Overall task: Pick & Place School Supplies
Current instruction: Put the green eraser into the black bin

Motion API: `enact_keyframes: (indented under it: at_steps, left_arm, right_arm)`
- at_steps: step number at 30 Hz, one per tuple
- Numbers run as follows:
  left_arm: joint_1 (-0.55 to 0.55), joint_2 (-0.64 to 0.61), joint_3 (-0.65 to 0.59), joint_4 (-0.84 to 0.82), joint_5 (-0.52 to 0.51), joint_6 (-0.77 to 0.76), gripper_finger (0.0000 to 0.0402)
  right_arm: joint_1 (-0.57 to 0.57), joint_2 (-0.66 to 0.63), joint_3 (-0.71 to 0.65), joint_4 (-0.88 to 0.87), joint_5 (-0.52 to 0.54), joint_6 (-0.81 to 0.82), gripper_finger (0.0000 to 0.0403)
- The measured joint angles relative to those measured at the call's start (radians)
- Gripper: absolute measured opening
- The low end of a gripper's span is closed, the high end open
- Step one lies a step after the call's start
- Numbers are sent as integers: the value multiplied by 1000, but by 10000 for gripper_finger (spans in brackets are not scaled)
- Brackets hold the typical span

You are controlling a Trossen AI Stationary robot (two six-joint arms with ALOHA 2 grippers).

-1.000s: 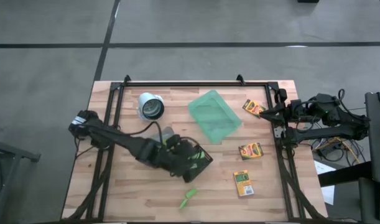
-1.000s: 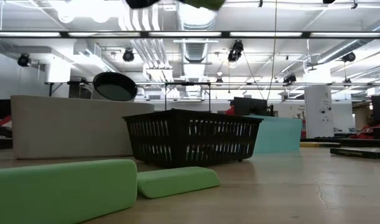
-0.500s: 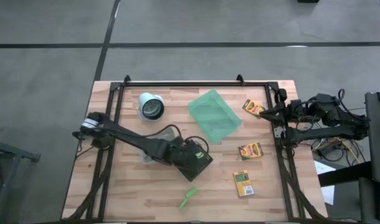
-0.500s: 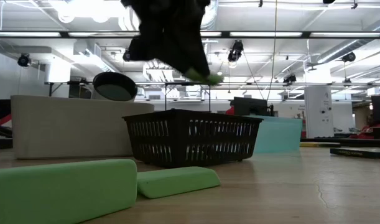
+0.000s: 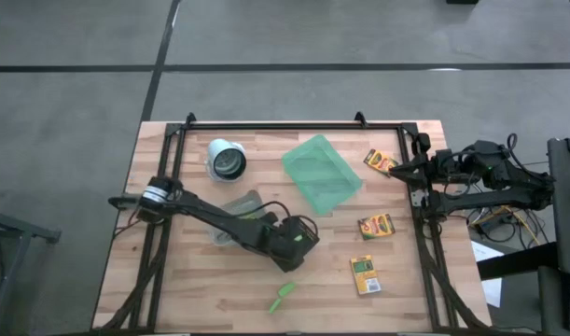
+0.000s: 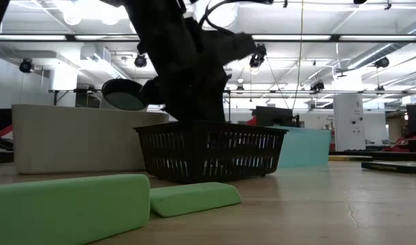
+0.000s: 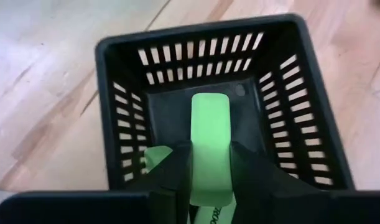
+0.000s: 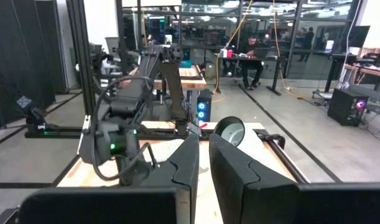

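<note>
My left gripper (image 7: pixel 210 149) is over the black slotted basket (image 7: pixel 202 28), shut on a bright green marker (image 7: pixel 209 134) that points down into it. In the low view the gripper (image 6: pixel 194 109) reaches the basket's rim (image 6: pixel 208 126). A second green piece (image 7: pixel 153 158) shows low in the basket beside the fingers. Another green marker (image 5: pixel 283 297) lies flat on the table near the front edge. Three crayon boxes (image 5: pixel 380 161), (image 5: pixel 375 225), (image 5: pixel 365 274) lie flat on the right. My right gripper (image 5: pixel 401 171) waits, shut, at the right edge. My left gripper pinches the green marker by its two long sides (image 7: pixel 208 177), toward its rear end, between the two fingers (image 7: pixel 177 165). The fingers slant down from the table's left and lie along the marker. Its free end (image 7: pixel 209 102) hangs over the basket floor; I cannot tell whether it touches.
A translucent green tray (image 5: pixel 322 173) lies at the back middle and a white cup (image 5: pixel 227 159) on its side at the back left. A clear bin (image 5: pixel 236 207) sits under the left arm. A black frame rail (image 5: pixel 173 168) borders the table.
My left gripper has come down onto the black basket, carrying the green marker and tipping more steeply downward. It has barely moved sideways. In the low view it has dropped from the top of the picture to the basket's rim.
</note>
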Motion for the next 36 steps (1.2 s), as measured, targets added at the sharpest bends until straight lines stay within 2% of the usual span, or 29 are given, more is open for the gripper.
enact_keyframes:
  at_steps: [8, 24, 36]
  left_arm:
    - [3, 31, 0, 4, 52, -11, 120]
    - [14, 20, 1, 15, 77, 1, 183]
    - [20, -109, 48, -12, 62, 65, 184]
  right_arm:
    - [0, 0, 0, 0, 0, 0, 36]
    - [0, 0, 0, 0, 0, 0, 36]
    - [0, 0, 0, 0, 0, 0, 36]
